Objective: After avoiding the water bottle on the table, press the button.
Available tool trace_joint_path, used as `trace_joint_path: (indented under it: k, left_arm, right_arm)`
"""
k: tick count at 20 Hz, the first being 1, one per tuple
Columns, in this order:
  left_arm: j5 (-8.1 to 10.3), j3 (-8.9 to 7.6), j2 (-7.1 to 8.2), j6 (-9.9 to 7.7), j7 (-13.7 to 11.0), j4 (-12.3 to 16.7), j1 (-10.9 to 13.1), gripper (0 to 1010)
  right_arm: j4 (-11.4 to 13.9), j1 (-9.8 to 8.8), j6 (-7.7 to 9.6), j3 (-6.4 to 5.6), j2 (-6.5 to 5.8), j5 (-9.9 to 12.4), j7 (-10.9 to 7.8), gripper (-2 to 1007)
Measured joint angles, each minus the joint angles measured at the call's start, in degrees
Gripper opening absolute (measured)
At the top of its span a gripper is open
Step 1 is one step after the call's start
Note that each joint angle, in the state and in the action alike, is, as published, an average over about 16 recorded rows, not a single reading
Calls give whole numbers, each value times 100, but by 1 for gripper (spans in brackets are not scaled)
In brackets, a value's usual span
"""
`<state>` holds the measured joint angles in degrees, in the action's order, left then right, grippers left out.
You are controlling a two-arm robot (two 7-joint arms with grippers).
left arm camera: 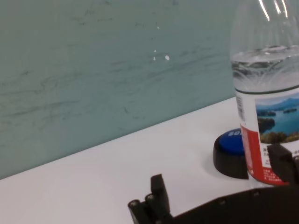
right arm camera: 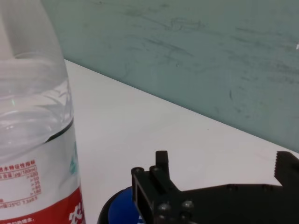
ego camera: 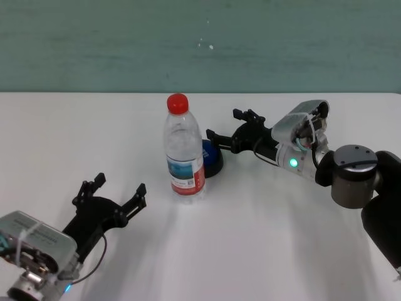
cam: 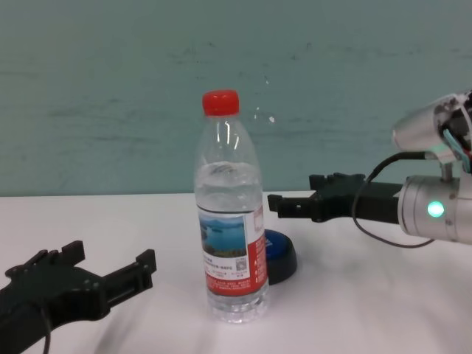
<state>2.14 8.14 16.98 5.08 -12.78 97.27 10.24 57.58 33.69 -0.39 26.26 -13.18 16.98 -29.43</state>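
Button (ego camera: 212, 159), blue-domed on a black base, sits on the white table (ego camera: 263, 244) near the middle, directly behind and just to the right of the water bottle (ego camera: 183, 149) in the head view. The bottle's body hides the button's left part in both the head and chest views, and the 2 look to be touching or nearly so at the base; which of these cannot be told.

Standing upright, the bottle carries a red screw cap and a red, white and blue label with a landscape picture, and clear water fills it to about the shoulder.

From the right, the right gripper (ego camera: 229, 132) reaches in above the table, its black fingers spread apart and holding nothing. One finger (ego camera: 218, 138) points at the button's right side and hangs over its edge, close to the bottle's label; the other finger lies farther back. In the chest view this gripper (cam: 313, 200) hovers above the button (cam: 280, 257), clear of its dome. A green light glows on the right arm's wrist housing (ego camera: 293, 163).

At the near left corner of the table, well apart from the bottle, sits the left gripper (ego camera: 111, 194). Its 2 fingers are splayed wide with nothing between them, pointing toward the bottle.

Behind the table runs a teal wall (ego camera: 94, 44).
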Motion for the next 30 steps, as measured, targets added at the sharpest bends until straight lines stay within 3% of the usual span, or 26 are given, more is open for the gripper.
trace_joint_path:
  k: [6, 12, 22, 30]
  left_arm:
    - [0, 0, 0, 0, 0, 0, 0, 1000]
    - [0, 0, 0, 0, 0, 0, 0, 1000]
    - [0, 0, 0, 0, 0, 0, 0, 1000]
    - [0, 0, 0, 0, 0, 0, 0, 1000]
  right_arm:
    - [134, -86, 43, -64, -43, 54, 7, 1004]
    - [506, -278, 150, -131, -171, 116, 67, 1004]
    - [1529, -816, 386, -230, -506, 164, 305, 1004]
    - [2428, -1409, 503, -412, -753, 153, 642, 1004]
